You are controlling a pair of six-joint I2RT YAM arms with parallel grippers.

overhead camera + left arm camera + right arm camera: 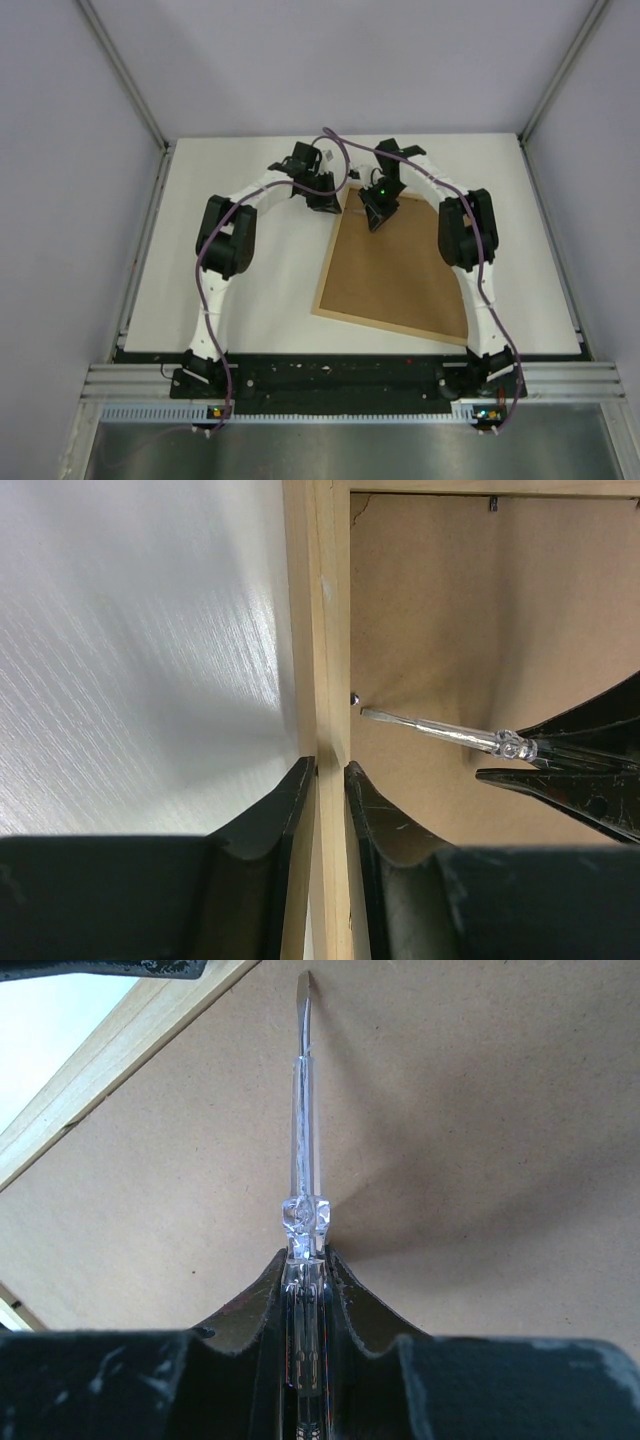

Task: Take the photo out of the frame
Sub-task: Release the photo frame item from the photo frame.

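Note:
The frame (pixel 400 270) lies face down on the white table, its brown fibreboard back up. The photo is hidden under that back. My left gripper (pixel 330 200) is shut on the frame's light-wood side rail (pixel 325 630), one finger on each side of it (pixel 330 770). My right gripper (pixel 378 215) is shut on a clear-handled flat screwdriver (pixel 303 1110). In the left wrist view the screwdriver's tip (pixel 375 714) rests on the fibreboard just beside a small metal pin (pixel 354 697) at the rail's inner edge.
Another small metal tab (pixel 492 504) sits at the frame's far inner edge. Grey enclosure walls stand on three sides of the table (pixel 250 280). A slotted aluminium rail (pixel 330 385) runs along the near edge by the arm bases.

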